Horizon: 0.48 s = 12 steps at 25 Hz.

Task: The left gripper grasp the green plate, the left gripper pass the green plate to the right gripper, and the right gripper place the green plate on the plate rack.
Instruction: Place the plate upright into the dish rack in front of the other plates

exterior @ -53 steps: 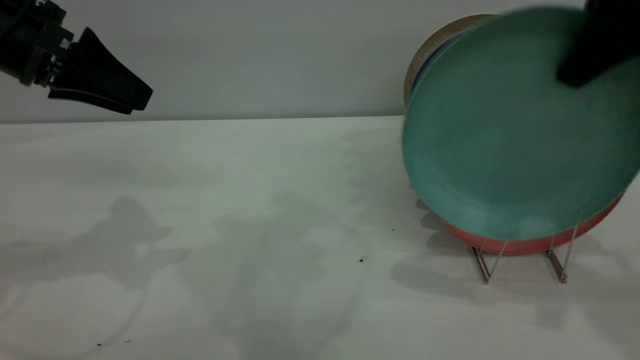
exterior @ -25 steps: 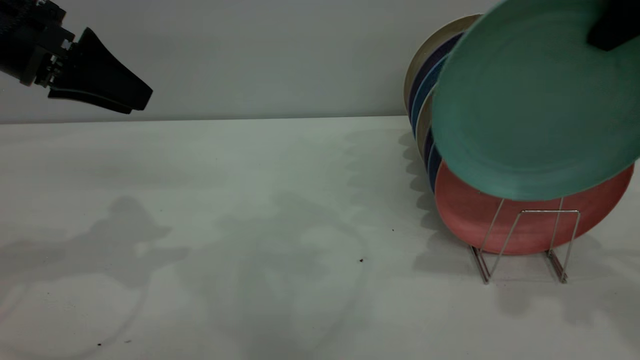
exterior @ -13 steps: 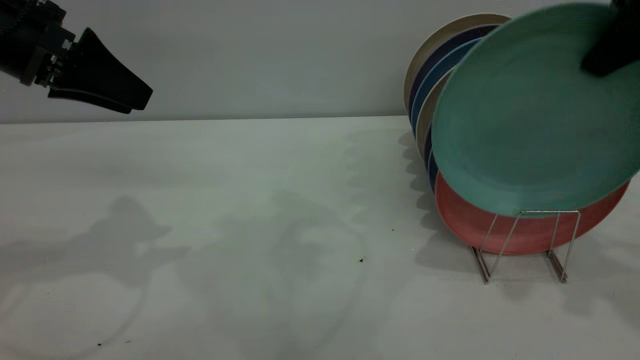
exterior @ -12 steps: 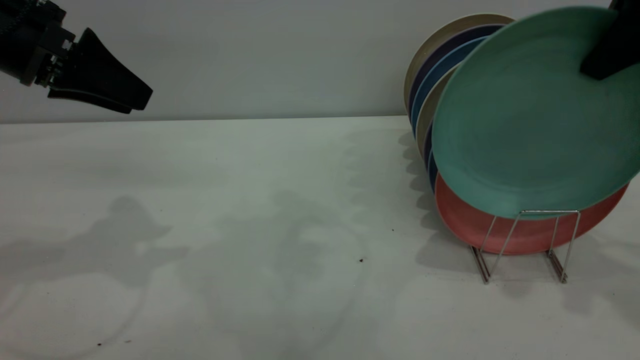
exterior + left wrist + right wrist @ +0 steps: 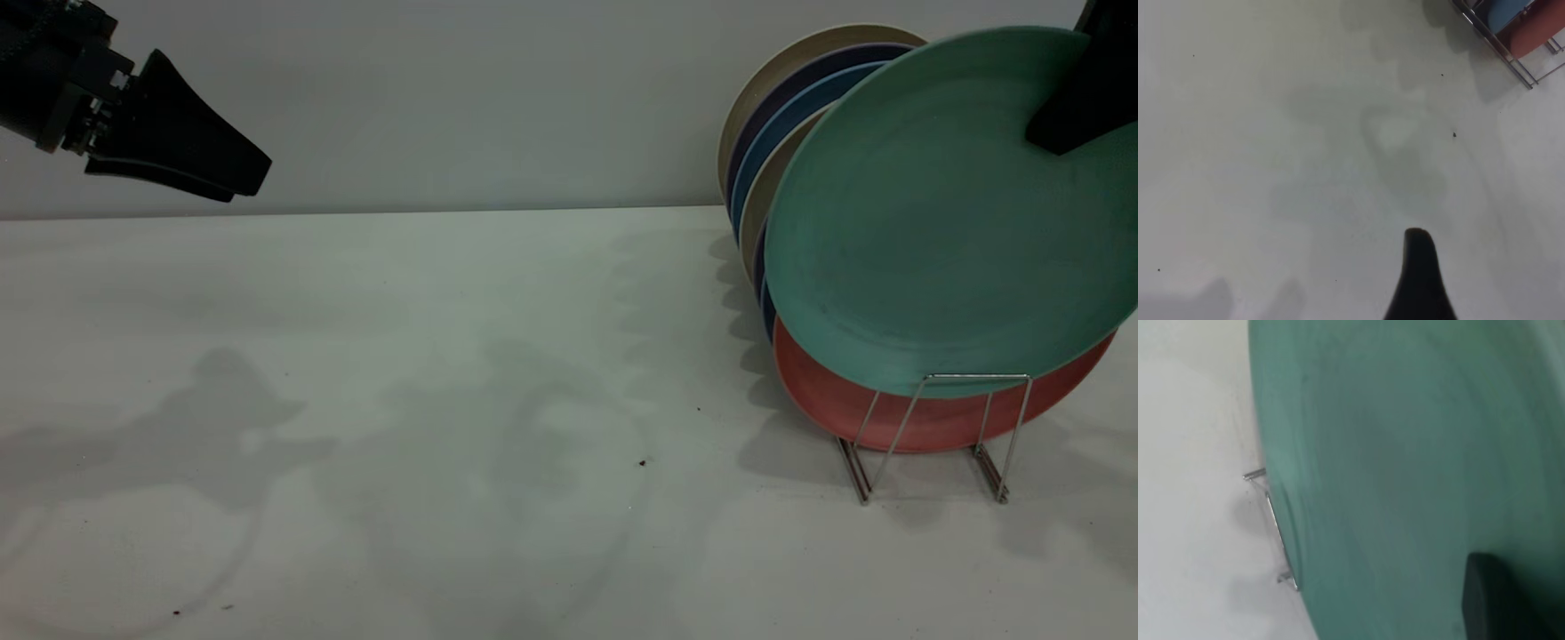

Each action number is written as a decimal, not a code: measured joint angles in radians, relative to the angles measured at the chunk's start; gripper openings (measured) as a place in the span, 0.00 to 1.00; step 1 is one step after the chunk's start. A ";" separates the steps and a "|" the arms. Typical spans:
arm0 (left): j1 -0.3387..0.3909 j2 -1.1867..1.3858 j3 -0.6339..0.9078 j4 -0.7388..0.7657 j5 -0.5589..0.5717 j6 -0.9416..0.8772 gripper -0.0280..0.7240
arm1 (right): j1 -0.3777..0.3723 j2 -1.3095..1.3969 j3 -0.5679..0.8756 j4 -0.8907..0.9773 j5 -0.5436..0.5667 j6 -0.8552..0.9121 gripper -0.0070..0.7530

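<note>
My bulky black right gripper [image 5: 1080,98], clamping the round teal-green plate [image 5: 942,222], has lowered it probably onto the silver wire rack [image 5: 933,436]; I release next.

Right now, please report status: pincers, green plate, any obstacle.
Right pincer shut on green plate, above plate rack. Left pincer parked far left. Pink plate fills the slot behind.

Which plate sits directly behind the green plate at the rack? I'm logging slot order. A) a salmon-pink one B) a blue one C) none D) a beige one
A: the salmon-pink plate shows just below and behind the green plate, which the right gripper holds by its upper edge over the rack.
</note>
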 joint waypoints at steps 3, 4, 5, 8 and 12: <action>0.000 0.000 0.000 0.000 0.000 0.000 0.81 | 0.000 0.000 0.000 0.000 0.000 0.020 0.16; 0.000 0.000 0.000 0.000 0.000 0.000 0.81 | 0.000 0.000 0.000 0.000 0.002 0.027 0.16; 0.000 0.000 0.000 0.000 0.000 0.000 0.81 | 0.000 0.000 0.000 0.000 0.002 0.035 0.18; 0.000 0.000 0.000 0.000 0.000 0.000 0.81 | 0.000 0.000 0.000 0.004 0.013 0.050 0.27; 0.000 0.000 0.000 0.000 0.000 -0.002 0.81 | 0.000 0.000 0.000 0.006 0.022 0.067 0.42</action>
